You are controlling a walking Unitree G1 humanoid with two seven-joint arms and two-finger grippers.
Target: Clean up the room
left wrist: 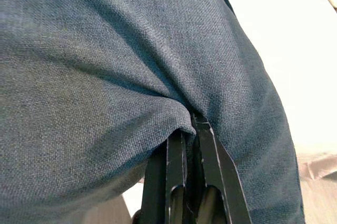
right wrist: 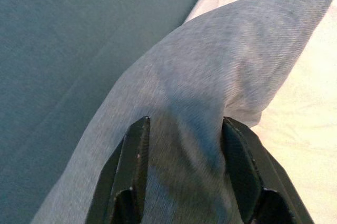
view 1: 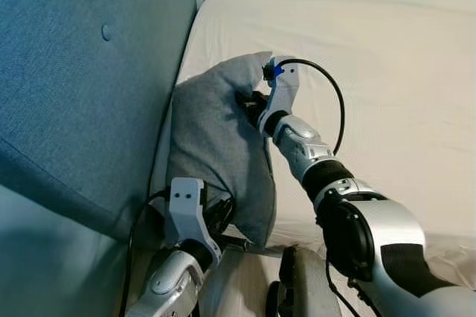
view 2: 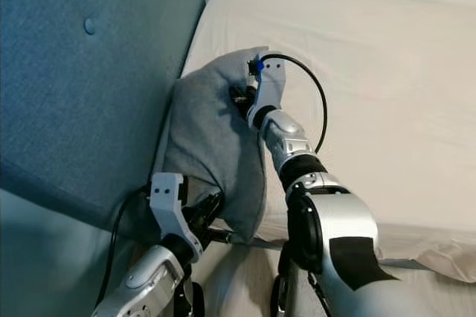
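Note:
A grey pillow (view 1: 216,138) stands on edge on the white bed (view 1: 387,71), leaning against the blue headboard (view 1: 82,79). My right gripper (view 1: 249,105) is at the pillow's right side near its top, and its fingers (right wrist: 138,155) are spread open at the fabric. Down at the near corner, my left gripper (view 1: 219,216) is shut on the pillow's bottom edge. In the left wrist view its fingers (left wrist: 202,153) clamp a bunched crease of the grey cloth (left wrist: 121,66).
The headboard runs along the bed's left side and has a button tuft (view 1: 106,32). A black cable (view 1: 335,94) loops from the right wrist above the mattress. White sheet stretches out to the right of the pillow.

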